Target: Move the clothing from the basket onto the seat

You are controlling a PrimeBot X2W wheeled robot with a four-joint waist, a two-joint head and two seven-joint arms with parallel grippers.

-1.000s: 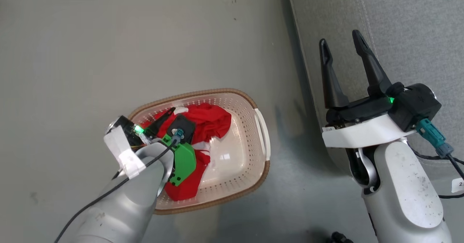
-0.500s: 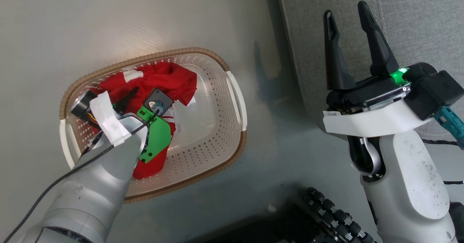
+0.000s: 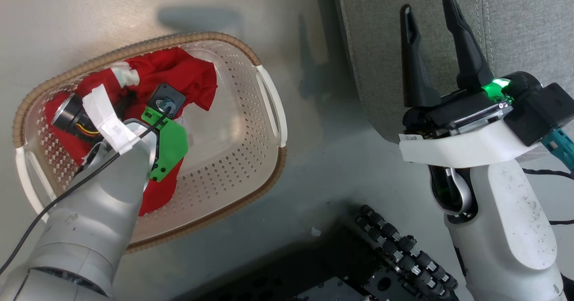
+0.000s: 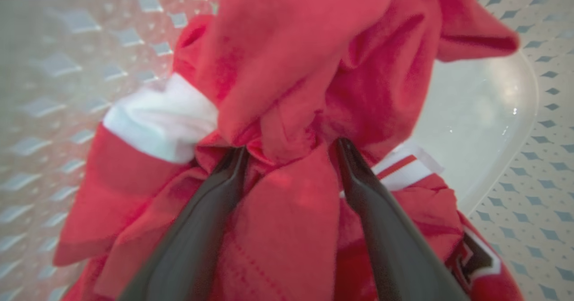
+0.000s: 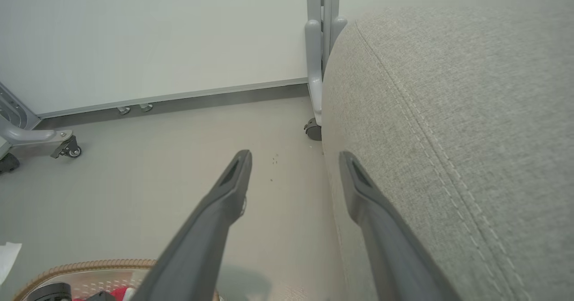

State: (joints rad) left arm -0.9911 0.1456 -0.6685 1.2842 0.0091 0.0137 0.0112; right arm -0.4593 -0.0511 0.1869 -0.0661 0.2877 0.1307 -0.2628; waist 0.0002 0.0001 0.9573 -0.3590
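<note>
Nearest, at the bottom of the head view: a dark wheeled base (image 3: 394, 251) with rows of black rollers, on the grey floor (image 3: 341, 166). Just beyond, to the left, the basket (image 3: 224, 175) standing on that floor: cream, perforated, with a brown rim and white side handles. Inside, bunched toward its left and far part, the clothing (image 3: 184, 74): bright red and crumpled, with a white cuff-like patch and a white band with red stripes. Right part of the basket bottom bare.

Reaching down into the heap from the near left, a pale forearm (image 3: 89, 211) with a green bracket (image 3: 168, 144) and a strip of white tape (image 3: 105, 119) at the wrist. At its end the left hand (image 4: 291, 146), released: fingers spread wide, both tips pressed into the red cloth, a raised fold lying between them, not pinched.

On the right, raised above the floor and well apart from the basket, the right hand (image 3: 427, 2), likewise released, fingers parted on nothing and pointing away. One finger over the floor, the other across the left edge of the seat (image 3: 529, 32); touching or not, cannot tell. Seat light grey and woven, rounded at the edge with a stitched seam, right of the basket across a strip of floor.

Farthest, past the seat: a grey metal frame (image 5: 320, 45) on a caster, before a pale wall (image 5: 157, 36).
</note>
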